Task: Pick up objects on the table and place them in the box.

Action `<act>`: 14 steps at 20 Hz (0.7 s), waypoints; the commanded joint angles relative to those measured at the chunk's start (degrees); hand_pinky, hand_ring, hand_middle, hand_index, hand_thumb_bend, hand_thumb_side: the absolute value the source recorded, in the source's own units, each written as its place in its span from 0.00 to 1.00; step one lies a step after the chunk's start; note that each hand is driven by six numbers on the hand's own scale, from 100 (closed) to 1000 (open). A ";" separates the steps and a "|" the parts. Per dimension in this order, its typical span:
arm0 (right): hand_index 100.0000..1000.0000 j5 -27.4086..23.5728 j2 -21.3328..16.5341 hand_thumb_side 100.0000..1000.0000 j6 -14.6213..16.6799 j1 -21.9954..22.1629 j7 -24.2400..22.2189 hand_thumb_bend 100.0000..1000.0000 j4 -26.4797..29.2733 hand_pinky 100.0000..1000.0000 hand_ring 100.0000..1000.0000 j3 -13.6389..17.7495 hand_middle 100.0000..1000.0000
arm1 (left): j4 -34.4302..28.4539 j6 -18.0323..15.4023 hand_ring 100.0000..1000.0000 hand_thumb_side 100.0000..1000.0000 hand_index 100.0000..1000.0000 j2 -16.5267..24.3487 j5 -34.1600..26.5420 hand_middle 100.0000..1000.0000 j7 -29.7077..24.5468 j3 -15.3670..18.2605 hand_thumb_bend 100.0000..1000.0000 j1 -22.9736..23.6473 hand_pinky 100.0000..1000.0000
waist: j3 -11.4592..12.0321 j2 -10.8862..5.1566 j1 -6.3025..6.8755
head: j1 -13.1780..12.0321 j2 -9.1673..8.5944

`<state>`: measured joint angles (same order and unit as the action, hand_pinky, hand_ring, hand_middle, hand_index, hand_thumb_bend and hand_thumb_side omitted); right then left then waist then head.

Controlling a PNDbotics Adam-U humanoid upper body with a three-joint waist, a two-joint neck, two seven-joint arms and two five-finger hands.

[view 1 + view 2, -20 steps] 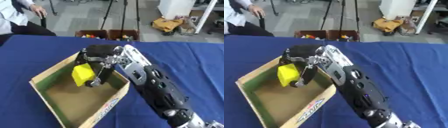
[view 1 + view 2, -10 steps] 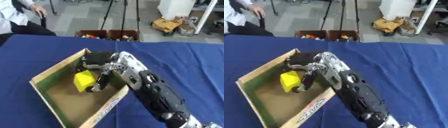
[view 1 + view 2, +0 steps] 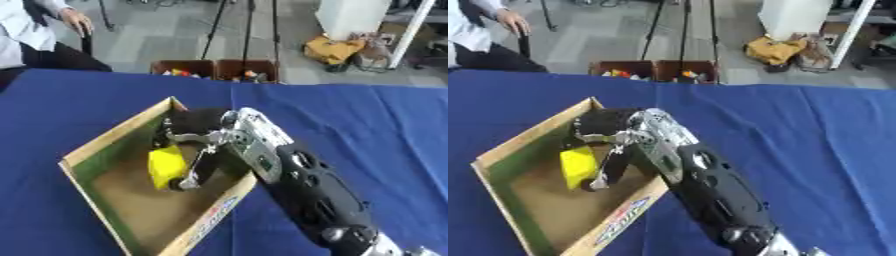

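Where the blue table (image 3: 367, 120) carries a cardboard box (image 3: 105, 145) with green inner walls, a yellow block (image 3: 164, 166) sits low inside it, just left of the right robot hand (image 3: 199, 137). That robot hand (black, with silver parts) reaches down into the box from the right, its fingers (image 3: 194, 170) curled round the block's right side and gripping it.
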<state>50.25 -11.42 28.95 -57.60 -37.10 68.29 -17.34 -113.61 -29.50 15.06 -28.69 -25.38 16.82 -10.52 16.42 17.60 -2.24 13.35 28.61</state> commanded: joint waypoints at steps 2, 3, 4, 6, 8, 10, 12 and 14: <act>0.81 -4.59 -1.78 0.51 9.48 -0.59 -12.14 0.57 2.28 0.87 0.87 0.43 0.74 | -0.98 0.02 0.65 0.97 0.94 0.60 0.09 0.83 -0.02 0.20 0.00 -0.27 0.68 | 0.07 -0.72 -0.49 | 0.07 -0.60; 0.82 -5.85 -1.94 0.52 9.51 -0.62 -13.28 0.58 2.62 0.88 0.88 0.68 0.76 | -0.98 0.02 0.65 0.97 0.94 0.59 0.10 0.83 -0.04 0.21 0.00 -0.25 0.68 | 0.02 -0.73 -0.48 | 0.05 -0.61; 0.84 -7.00 -2.12 0.53 9.40 -0.67 -14.11 0.60 3.06 0.89 0.90 0.91 0.80 | -0.98 0.03 0.65 0.97 0.94 0.59 0.11 0.83 -0.05 0.21 0.00 -0.24 0.68 | -0.02 -0.74 -0.47 | 0.04 -0.62; 0.85 -8.61 -2.47 0.53 9.03 -0.76 -14.68 0.62 3.86 0.90 0.91 1.12 0.83 | -0.98 0.04 0.65 0.97 0.94 0.58 0.12 0.83 -0.06 0.21 0.00 -0.23 0.68 | -0.05 -0.75 -0.44 | 0.01 -0.64; 0.87 -10.17 -2.96 0.55 8.57 -0.84 -14.82 0.63 4.69 0.91 0.92 1.45 0.84 | -0.98 -0.04 0.65 0.97 0.94 0.57 0.12 0.83 -0.05 0.24 0.00 -0.12 0.68 | -0.01 -0.80 -0.35 | -0.09 -0.60; 0.87 -12.52 -3.64 0.61 7.70 -1.03 -14.85 0.63 5.98 0.92 0.93 2.32 0.83 | -0.98 -0.13 0.65 0.97 0.94 0.55 0.13 0.83 -0.03 0.28 0.00 0.03 0.68 | -0.05 -0.86 -0.28 | -0.24 -0.52; 0.87 -16.59 -4.88 0.67 6.03 -1.48 -14.83 0.62 8.90 0.92 0.93 4.12 0.81 | -0.98 -0.19 0.65 0.97 0.94 0.55 0.15 0.83 0.07 0.37 0.00 0.13 0.68 | -0.22 -0.94 -0.22 | -0.50 -0.49; 0.87 -22.08 -6.50 0.73 3.81 -1.74 -14.79 0.61 12.63 0.93 0.95 5.64 0.80 | -0.98 -0.29 0.65 0.97 0.94 0.63 0.13 0.83 0.19 0.45 0.00 0.19 0.68 | -0.38 -1.01 -0.17 | -0.87 -0.38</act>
<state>31.24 -16.05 23.99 -57.84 -42.07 77.88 -13.08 -113.61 -29.57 15.06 -28.69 -25.31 16.83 -10.11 16.00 17.60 -2.24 12.76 28.60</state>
